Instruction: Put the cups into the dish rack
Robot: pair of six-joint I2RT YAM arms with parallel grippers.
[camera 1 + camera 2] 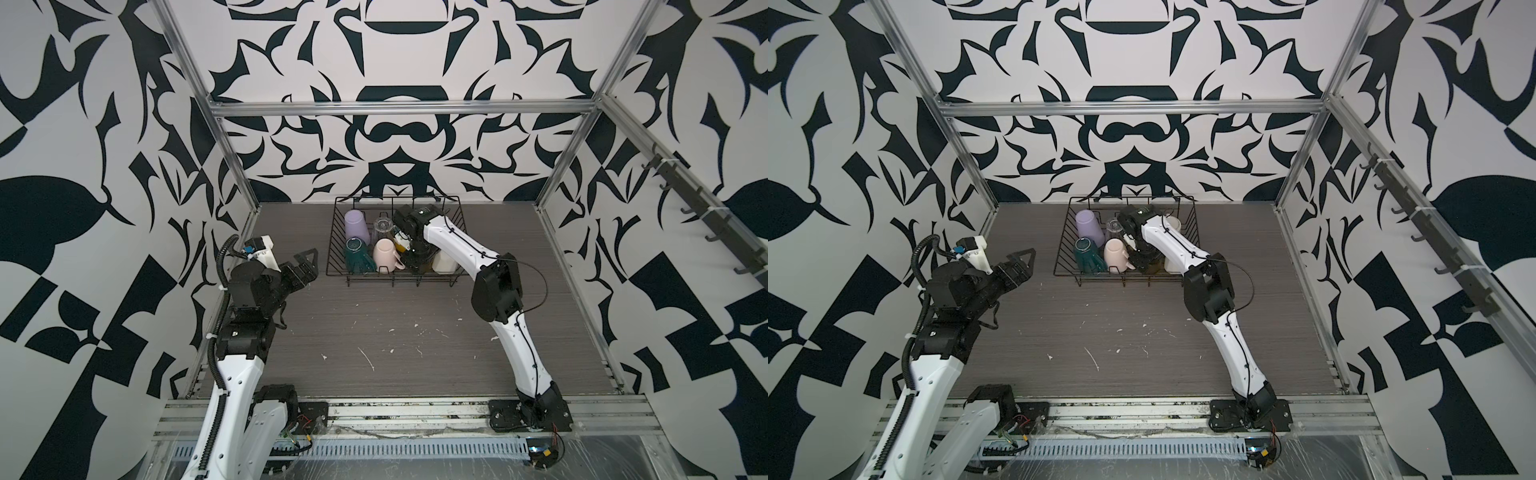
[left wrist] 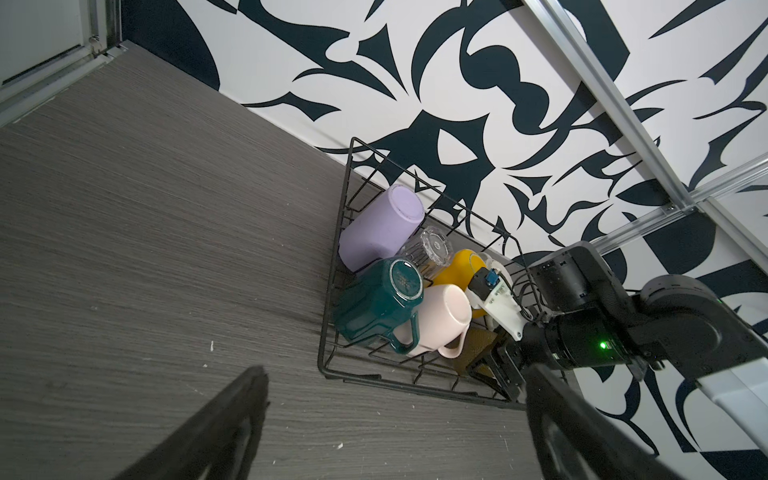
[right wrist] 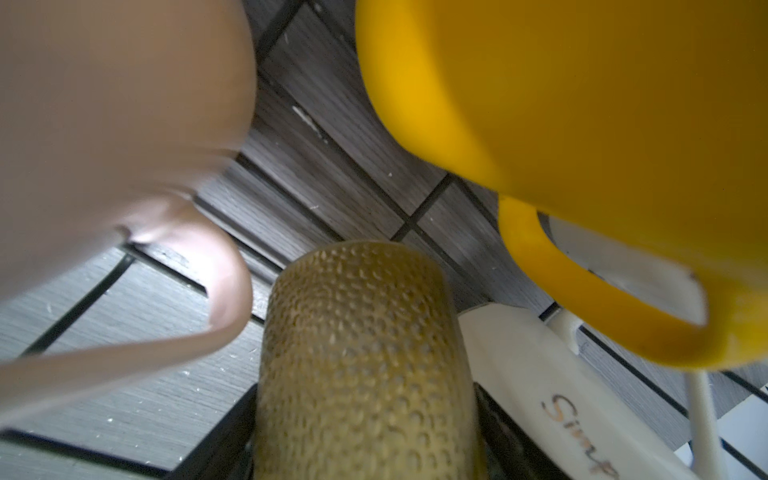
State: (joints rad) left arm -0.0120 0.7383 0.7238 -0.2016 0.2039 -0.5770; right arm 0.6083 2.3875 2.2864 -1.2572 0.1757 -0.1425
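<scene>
- The olive glass [image 3: 361, 353] is down inside the dish rack [image 2: 365, 377]. Its dimpled side fills the right wrist view, and the right gripper [image 3: 365, 399] straddles it with a dark finger on each flank.
- Squeezing, or just standing alongside? Cannot tell from here: where the fingers meet the glass is not clear.
- Tight quarters in there: the pink mug [image 3: 104, 124] crowds one side of the glass and the yellow mug [image 3: 582, 104] looms on the other. A cream mug [image 3: 540, 374] with lettering sits just beside it.
- Further along the rack, bottoms up: the dark green mug [image 1: 358, 255] is at the front left corner, right up against the pink one. The lilac tumbler [image 1: 356, 226] and the clear glass [image 1: 382, 226] are behind them.
- The rack itself sits at the far middle of the table [image 1: 374, 332], close to the back wall [image 1: 395, 166].
- Over on the left, the left gripper [image 1: 311, 266] hovers above the tabletop, well apart from the rack, jaws spread wide and holding nothing.
</scene>
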